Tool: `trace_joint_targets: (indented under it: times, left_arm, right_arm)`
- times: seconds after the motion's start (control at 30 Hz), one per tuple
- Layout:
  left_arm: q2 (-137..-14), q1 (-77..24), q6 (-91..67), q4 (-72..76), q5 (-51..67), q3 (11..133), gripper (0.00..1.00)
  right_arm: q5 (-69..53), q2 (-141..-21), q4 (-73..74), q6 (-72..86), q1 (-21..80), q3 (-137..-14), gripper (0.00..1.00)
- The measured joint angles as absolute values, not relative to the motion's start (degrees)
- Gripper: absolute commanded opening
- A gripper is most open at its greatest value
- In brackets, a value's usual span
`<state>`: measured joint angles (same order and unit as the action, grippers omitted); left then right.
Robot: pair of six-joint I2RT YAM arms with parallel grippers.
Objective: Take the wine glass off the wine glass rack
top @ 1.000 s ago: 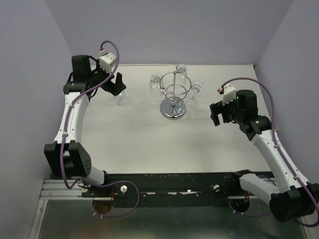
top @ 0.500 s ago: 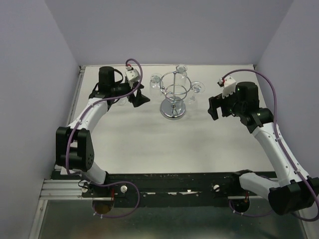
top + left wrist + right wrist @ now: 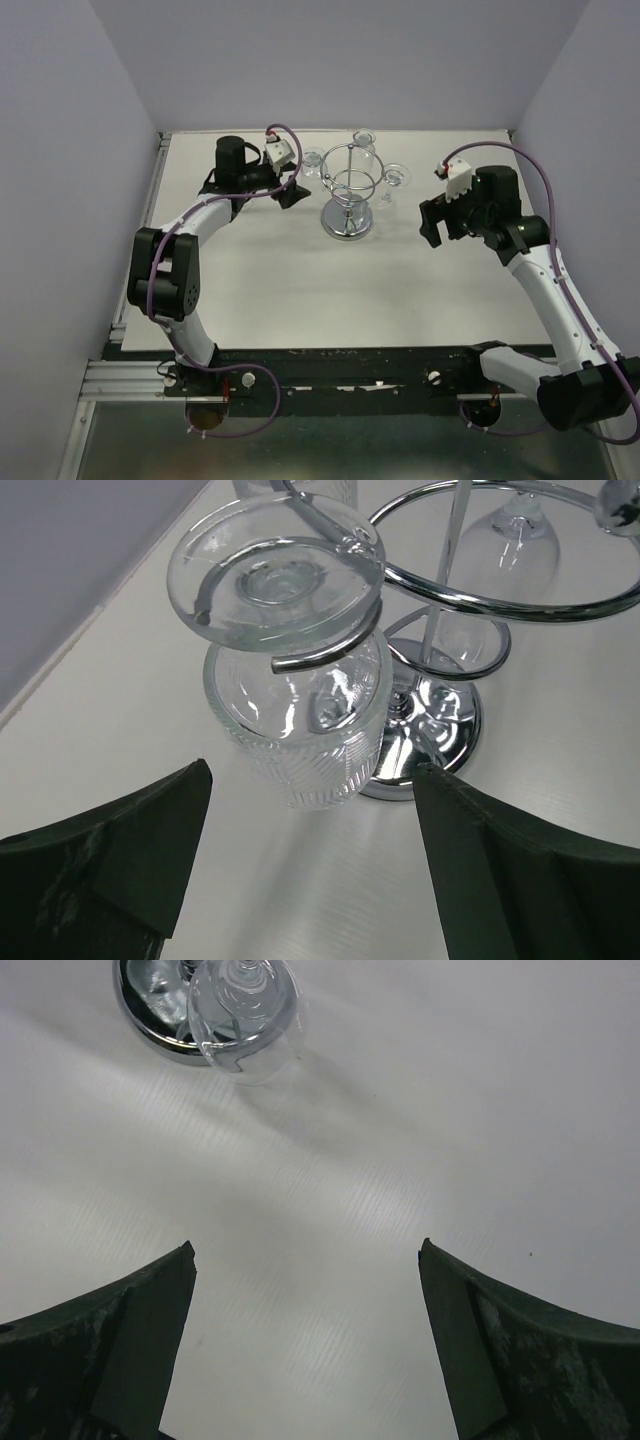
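White desk (image 3: 300, 290): wine glass rack (image 3: 347, 205) at upper centre, a wine glass (image 3: 295, 720) hanging inverted on its hook. Left jaws spread near that glass; right jaws spread, empty.

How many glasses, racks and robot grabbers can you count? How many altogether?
wine glass rack: 1
wine glasses in view, hanging on it: 3
grippers, the left gripper and the right gripper, both open: 2
total: 6
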<state>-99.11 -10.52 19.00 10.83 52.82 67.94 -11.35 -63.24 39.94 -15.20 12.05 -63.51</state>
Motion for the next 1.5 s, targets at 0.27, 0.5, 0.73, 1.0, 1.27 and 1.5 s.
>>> trace_joint_targets:
  times: [0.27, 0.5, 0.73, 1.0, 1.27, 1.5]
  left_arm:
    - [-102.98, -11.18, 13.5, 20.25, 51.59, 68.79, 0.99]
    - [-105.65, -12.29, 11.14, 24.47, 51.57, 69.91, 0.98]
    - [-108.27, -12.62, 8.62, 28.51, 50.37, 70.41, 0.95]
    - [-108.6, -12.78, 7.53, 29.32, 50.15, 70.81, 0.81]
    - [-108.88, -12.86, 6.04, 30.41, 50.22, 70.81, 0.63]
    - [-108.88, -12.86, 3.7, 31.14, 50.22, 70.81, 0.53]
  right_arm:
    - [-10.59, -62.94, 44.69, -18.52, 11.18, -65.41, 1.0]
    - [-10.11, -58.78, 50.39, -20.6, 11.05, -66.48, 1.0]
    - [-10.09, -58.39, 53.04, -21.52, 8.34, -66.48, 1.0]
    - [-10.17, -58.39, 53.23, -21.52, 7.4, -66.48, 1.0]
    - [-10.22, -58.39, 53.19, -21.5, 6.96, -66.35, 1.0]
    - [-10.81, -58.39, 53.19, -21.47, 6.63, -65.49, 1.0]
